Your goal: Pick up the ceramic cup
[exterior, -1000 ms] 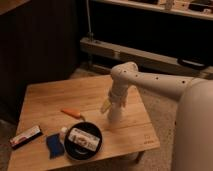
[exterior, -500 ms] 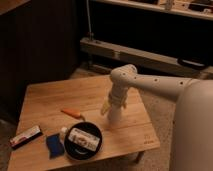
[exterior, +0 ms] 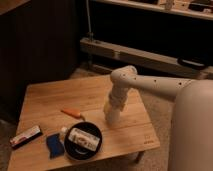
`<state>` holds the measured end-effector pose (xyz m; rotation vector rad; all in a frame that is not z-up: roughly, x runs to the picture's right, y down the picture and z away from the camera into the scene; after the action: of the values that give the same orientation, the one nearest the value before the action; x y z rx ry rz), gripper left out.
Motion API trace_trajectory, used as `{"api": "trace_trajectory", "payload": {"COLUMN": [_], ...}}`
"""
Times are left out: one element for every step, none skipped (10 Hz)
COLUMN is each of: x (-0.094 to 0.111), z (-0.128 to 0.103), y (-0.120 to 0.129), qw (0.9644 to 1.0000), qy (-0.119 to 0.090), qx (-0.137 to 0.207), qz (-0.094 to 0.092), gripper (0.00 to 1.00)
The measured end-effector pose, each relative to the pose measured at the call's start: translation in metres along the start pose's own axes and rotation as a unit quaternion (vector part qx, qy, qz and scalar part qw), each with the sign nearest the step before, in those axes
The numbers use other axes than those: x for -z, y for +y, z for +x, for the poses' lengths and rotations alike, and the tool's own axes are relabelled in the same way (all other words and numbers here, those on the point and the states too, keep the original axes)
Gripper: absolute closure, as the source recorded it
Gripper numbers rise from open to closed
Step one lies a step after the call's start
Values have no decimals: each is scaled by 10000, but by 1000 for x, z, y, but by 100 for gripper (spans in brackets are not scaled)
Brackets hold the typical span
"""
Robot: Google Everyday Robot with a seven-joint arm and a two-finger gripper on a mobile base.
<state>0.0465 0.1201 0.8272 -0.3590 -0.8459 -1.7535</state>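
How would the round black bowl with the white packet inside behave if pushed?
The round black bowl looks rigid, low and wide, so it would probably slide, not tip. The white packet inside may shift. The gripper points down at the wooden table, apart from the bowl.

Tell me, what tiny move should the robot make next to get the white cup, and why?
Probably finish closing the gripper on the cup. Its fingers are already around the ceramic cup on the wooden table, and the black bowl sits apart from it.
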Motion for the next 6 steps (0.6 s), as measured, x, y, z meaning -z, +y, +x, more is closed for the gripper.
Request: {"api": "trace_trajectory", "payload": {"x": [0,1,2,2,2,2], "z": [0,0,0,0,0,1], "y": [0,0,1,1,1,1], "qw": [10000,10000,10000,10000,10000,10000], "qy": [1,0,2,2,3,8], "qx": [2,-1,-2,-1,4,3], "qz": [-1,-7,-13,-14,-14,-12], "gripper": [65,65,65,72,82,91]}}
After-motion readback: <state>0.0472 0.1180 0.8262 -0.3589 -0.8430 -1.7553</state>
